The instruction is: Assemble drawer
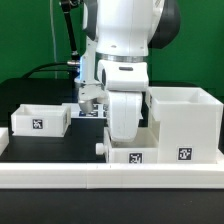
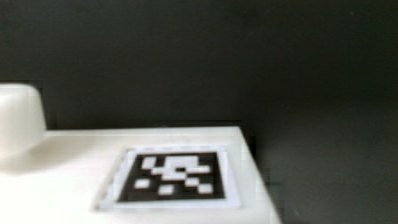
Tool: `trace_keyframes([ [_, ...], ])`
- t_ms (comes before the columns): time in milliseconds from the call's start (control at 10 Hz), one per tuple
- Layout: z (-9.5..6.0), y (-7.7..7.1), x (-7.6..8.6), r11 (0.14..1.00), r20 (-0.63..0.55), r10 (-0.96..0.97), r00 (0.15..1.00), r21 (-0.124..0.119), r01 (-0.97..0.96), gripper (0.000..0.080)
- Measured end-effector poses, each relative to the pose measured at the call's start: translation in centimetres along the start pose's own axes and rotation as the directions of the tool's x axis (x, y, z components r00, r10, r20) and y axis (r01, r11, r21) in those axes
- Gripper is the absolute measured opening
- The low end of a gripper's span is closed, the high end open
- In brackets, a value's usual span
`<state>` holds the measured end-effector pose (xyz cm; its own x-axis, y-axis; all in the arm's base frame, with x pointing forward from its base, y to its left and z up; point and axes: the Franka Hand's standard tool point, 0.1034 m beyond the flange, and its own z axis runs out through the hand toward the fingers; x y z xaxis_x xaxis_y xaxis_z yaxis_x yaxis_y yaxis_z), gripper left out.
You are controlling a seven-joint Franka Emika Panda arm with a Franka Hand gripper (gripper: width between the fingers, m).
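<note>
One large white arm [image 1: 125,50] is bending down over the dark surface [image 1: 20,150], with its wrist hanging just to the exterior view's left of the drawer case [image 1: 185,120]. Below the case, along the front edge, the long low rail [image 1: 60,178] is lying across the whole width. The case itself is standing upright at the exterior view's right and is showing a tag on its lower front wall.

One small open tray is waiting outside the case, and another is partly in it. The near tray [image 1: 130,156] is sitting partly in the case, at its front corner on the exterior view's left, under the arm's wrist. The far tray [image 1: 40,120] is resting well apart from the case, further to the exterior view's left.

In the wrist view a white part with a square tag [image 2: 175,178] is filling the lower area. I am judging it to be the near tray, but this is not certain.

The claw is hiding behind the wrist in the exterior view and is not showing clearly in the wrist view, so I cannot tell if it is spread or pressed together.

By my judgement the work is only starting. The near tray is sitting partly in the case, and the far tray is remaining to be pushed in.
</note>
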<state>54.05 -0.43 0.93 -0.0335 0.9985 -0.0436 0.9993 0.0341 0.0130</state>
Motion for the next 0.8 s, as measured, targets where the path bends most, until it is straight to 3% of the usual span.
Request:
trace_keyframes([
  [300,0.08,-0.07,1.00,0.998,-0.003,0.067,0.998,0.001,-0.067,0.0042],
  [800,0.08,-0.06,0.95,0.996,-0.003,0.088,0.996,0.001,-0.088,0.0042],
])
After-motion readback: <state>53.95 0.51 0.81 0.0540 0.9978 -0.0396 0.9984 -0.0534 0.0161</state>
